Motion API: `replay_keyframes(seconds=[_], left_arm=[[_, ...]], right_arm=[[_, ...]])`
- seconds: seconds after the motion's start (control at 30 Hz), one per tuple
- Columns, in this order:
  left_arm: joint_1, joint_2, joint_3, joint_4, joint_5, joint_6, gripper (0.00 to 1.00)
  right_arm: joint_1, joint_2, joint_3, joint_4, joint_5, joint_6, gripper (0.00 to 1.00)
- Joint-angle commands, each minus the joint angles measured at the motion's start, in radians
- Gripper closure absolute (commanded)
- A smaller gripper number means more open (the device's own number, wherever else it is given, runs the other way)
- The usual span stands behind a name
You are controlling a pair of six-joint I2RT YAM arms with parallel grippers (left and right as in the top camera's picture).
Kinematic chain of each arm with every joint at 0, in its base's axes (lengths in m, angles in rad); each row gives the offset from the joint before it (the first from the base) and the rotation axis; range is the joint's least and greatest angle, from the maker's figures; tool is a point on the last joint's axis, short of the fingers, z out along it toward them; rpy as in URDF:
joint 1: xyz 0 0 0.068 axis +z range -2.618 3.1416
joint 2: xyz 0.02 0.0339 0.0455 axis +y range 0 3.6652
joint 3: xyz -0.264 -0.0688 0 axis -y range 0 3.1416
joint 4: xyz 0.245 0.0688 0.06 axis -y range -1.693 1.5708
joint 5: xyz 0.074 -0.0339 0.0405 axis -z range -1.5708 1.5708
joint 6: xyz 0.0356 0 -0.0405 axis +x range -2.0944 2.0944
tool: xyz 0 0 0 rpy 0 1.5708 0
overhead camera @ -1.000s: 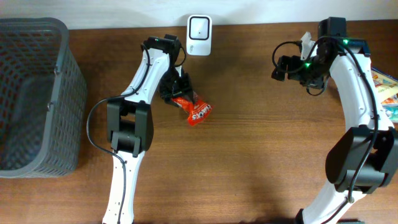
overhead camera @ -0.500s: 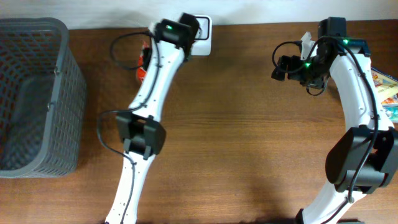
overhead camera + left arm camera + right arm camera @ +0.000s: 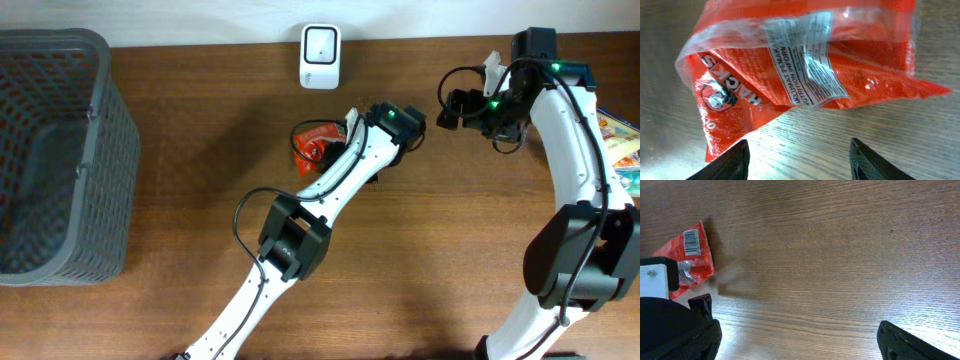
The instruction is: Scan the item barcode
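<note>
Wooden table [image 3: 450, 250]. Grey mesh basket [image 3: 60, 150] at left edge. Left gripper [image 3: 800, 157]: fingers apart, empty, packet just beyond tips. Right gripper [image 3: 800, 335]: fingers wide, empty, well apart from packet. White scanner [image 3: 320, 42] at far edge. Red snack packet [image 3: 805, 65] flat on table near scanner, not touching it; crinkled glossy foil, white nutrition label [image 3: 807, 60], small barcode [image 3: 691, 240] facing up.

Item: orange-red snack packet [image 3: 805, 85], crumpled, lying on wooden table [image 3: 890, 140]. White nutrition-information label [image 3: 802, 55] faces up, tilted; black "HACKS" lettering at left, upside down. Left gripper [image 3: 800, 162]: two black fingertips at bottom edge, spread apart, nothing between them, packet's lower corner just beside the left one
</note>
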Motion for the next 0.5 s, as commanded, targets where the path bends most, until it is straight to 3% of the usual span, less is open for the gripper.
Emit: replay_keyframes(seconds=[0.0,0.03,0.07,0.1,0.17,0.2,0.3,0.4,0.47], left_arm=[[0.05,-0.057,0.061,-0.002,0.091,0.076,0.41],[0.121,-0.134,0.069,-0.001,0.134,0.076,0.74],[0.16,-0.165,0.07,-0.001,0.138,0.076,0.92],[0.196,-0.182,0.07,0.003,0.138,0.076,0.99],[0.27,-0.184,0.068,0.04,0.211,0.076,1.0],[0.304,-0.155,0.058,0.073,0.346,0.077,1.0],[0.281,-0.067,0.056,0.07,0.499,0.127,1.0],[0.23,-0.018,0.056,0.066,0.465,0.197,1.0],[0.213,0.013,0.056,0.014,0.311,0.197,1.0]], right_arm=[[-0.001,0.001,-0.004,0.0,0.009,0.01,0.02],[-0.001,0.001,-0.004,0.0,0.009,0.01,0.02],[-0.001,0.001,-0.004,0.0,0.009,0.01,0.02],[-0.001,0.001,-0.004,0.0,0.009,0.011,0.02],[-0.001,0.001,-0.004,0.0,0.009,0.01,0.01],[-0.001,0.001,-0.004,0.0,0.009,0.01,0.02],[-0.001,0.001,-0.004,0.0,0.009,0.01,0.02],[-0.001,0.001,-0.004,0.0,0.009,0.01,0.01],[-0.001,0.001,-0.004,0.0,0.009,0.01,0.01]])
